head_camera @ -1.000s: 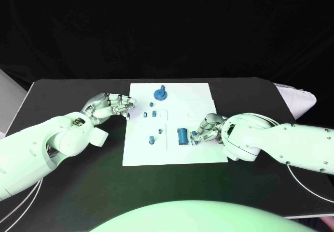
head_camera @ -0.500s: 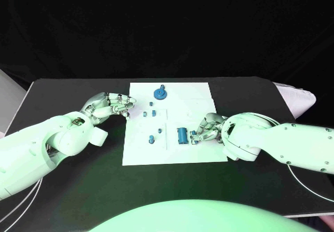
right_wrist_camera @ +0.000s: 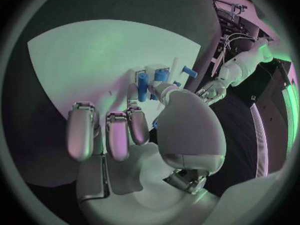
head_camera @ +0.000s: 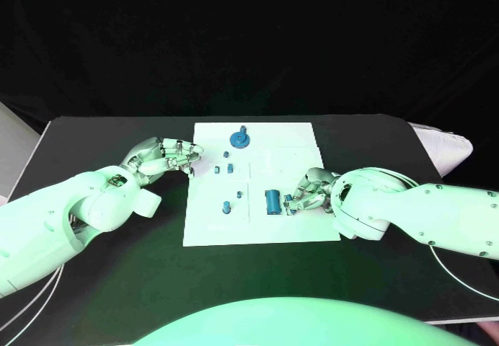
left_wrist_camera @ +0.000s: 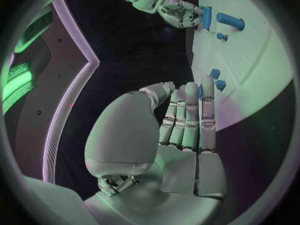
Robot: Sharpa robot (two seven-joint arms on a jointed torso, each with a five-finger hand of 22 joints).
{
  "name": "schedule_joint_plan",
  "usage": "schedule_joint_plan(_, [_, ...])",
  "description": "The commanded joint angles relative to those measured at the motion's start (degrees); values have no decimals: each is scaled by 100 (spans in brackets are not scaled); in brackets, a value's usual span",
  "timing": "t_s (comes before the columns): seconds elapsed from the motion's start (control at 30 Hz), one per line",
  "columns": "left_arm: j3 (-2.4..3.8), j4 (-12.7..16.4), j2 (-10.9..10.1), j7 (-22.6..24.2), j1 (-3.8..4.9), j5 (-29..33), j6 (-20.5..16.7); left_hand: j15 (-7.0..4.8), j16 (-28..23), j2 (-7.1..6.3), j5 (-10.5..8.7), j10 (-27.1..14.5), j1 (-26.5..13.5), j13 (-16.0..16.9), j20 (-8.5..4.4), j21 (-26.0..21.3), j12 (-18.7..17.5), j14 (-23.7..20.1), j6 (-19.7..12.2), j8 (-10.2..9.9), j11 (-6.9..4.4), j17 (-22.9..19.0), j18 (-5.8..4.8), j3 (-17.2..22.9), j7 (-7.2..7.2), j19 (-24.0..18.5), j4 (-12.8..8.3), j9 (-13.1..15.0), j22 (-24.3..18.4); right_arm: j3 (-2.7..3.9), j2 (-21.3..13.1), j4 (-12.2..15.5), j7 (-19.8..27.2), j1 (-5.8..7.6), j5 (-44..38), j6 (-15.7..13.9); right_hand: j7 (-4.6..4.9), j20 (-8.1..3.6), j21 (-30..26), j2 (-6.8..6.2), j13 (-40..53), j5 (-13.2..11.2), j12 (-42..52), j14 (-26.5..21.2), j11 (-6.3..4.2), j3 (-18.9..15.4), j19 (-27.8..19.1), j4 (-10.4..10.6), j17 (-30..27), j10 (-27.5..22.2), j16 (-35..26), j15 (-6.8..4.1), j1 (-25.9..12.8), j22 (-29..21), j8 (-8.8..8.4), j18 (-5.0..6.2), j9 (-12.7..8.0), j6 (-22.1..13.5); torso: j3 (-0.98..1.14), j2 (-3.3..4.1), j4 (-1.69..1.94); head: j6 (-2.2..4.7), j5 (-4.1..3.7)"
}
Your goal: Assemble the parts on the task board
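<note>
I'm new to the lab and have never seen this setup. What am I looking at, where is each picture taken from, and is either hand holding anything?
It is a robot with two white arms ending in silver hands, working at a black table. The big picture looks down from a camera on its head; the two round ones come from cameras at each wrist, behind that hand. In the middle lies a white task board carrying small blue parts, including a round disc part at its far end and a cylinder part. The left hand sits at the board's left edge, fingers nearly straight and close together; I see nothing in it. The right hand hovers over the board beside the cylinder part; whether it grips anything is unclear.
</note>
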Motion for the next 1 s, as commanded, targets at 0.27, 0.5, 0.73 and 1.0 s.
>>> schedule_joint_plan(0.27, [3,9,5,23,-2,-11,92,18,-36,12,21,-37,26,-5,15,-15,2,13,-11,-11,16,0,76,26,21,36,7,-8,7,-3,5,-21,77,-6,-103,15,58,-6,-33,-11,611,-64,-125,454,22,-157,414,27,850,-55,31,6,-125,1188,-59,-63,-19,-71,2,-1,0,-13,5])
schedule_joint_plan(0.5, [3,8,4,21,-2,-11,92,19,-40,14,22,-42,20,-10,16,-19,3,12,-14,-14,17,0,76,24,21,31,10,-12,9,-3,4,-21,74,-6,-93,25,79,15,-65,-10,573,232,-190,446,42,-418,406,19,831,-99,14,26,-224,1181,-83,-58,-38,-106,4,-1,1,-13,0])
schedule_joint_plan(0.73, [3,7,3,21,-2,-11,93,19,-40,14,22,-42,20,-10,16,-19,3,12,-14,-14,17,0,76,24,21,31,10,-12,9,-3,-2,-13,74,-6,-92,-5,82,16,-72,-22,572,246,-193,446,46,-470,405,28,830,-101,13,28,-251,1180,-85,-57,-40,-106,1,-2,-1,-13,-3])
schedule_joint_plan(1.0, [3,5,3,22,-2,-11,93,19,-40,14,22,-42,20,-10,16,-19,3,12,-14,-14,17,0,76,24,21,31,10,-12,9,-3,-53,18,97,-6,-150,-32,80,16,-60,-12,575,253,-188,447,45,-482,406,28,836,-98,17,28,-254,1182,-84,-59,-40,-103,3,-1,3,-13,-14])
